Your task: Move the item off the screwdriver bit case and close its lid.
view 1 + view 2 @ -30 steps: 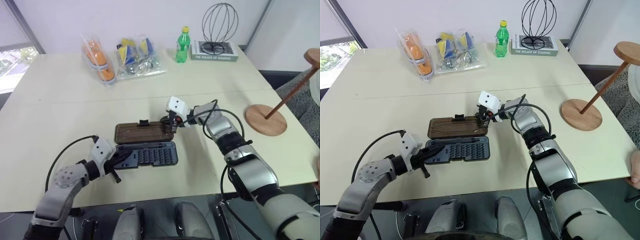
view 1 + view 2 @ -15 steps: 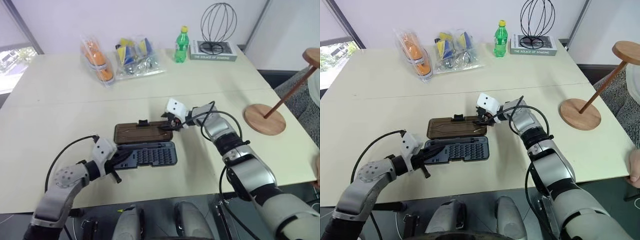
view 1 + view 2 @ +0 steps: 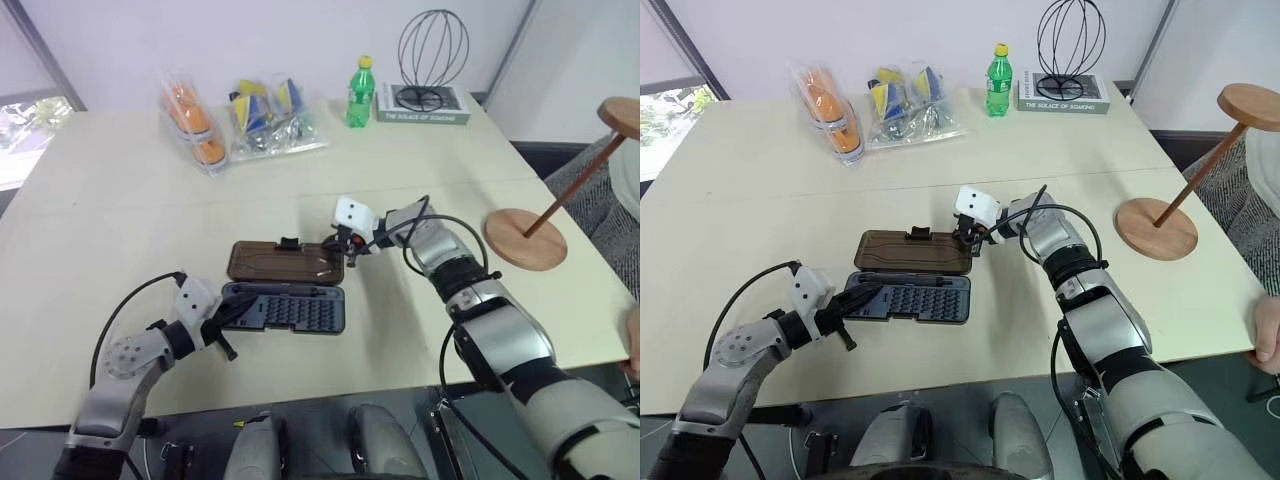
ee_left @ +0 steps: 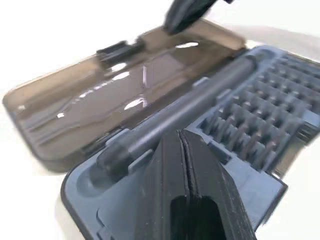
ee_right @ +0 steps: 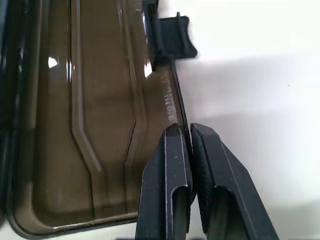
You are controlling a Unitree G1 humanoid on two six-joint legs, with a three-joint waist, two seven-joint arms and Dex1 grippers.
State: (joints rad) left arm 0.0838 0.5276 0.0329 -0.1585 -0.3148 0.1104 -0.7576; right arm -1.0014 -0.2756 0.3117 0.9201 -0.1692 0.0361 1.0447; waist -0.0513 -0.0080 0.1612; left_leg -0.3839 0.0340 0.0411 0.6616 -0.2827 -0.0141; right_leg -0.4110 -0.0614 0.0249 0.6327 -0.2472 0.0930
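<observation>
The screwdriver bit case [image 3: 300,312] lies open near the table's front, rows of bits showing in its dark grey tray. Its smoky-brown lid [image 3: 280,262] lies flat behind the tray, latch pointing away from me. My right gripper [image 5: 182,131] is shut on the lid's thin rim at its right end, seen also in the left eye view [image 3: 343,248]. The fingers of my left gripper [image 4: 182,135] are shut and empty, with their tips over the tray's left end. The item [image 3: 525,238], a wooden stand, is on the table far to the right, apart from the case.
A green bottle [image 3: 358,92], a book [image 3: 420,104] carrying a wire sphere [image 3: 432,50], and two clear bags of packets [image 3: 200,125] line the table's far side. A person's hand [image 3: 1268,340] rests at the front right edge.
My right gripper was already shut at the lid's right end half a second ago and is now shut on its rim. The left arm has hardly moved. The camera has shifted slightly.
</observation>
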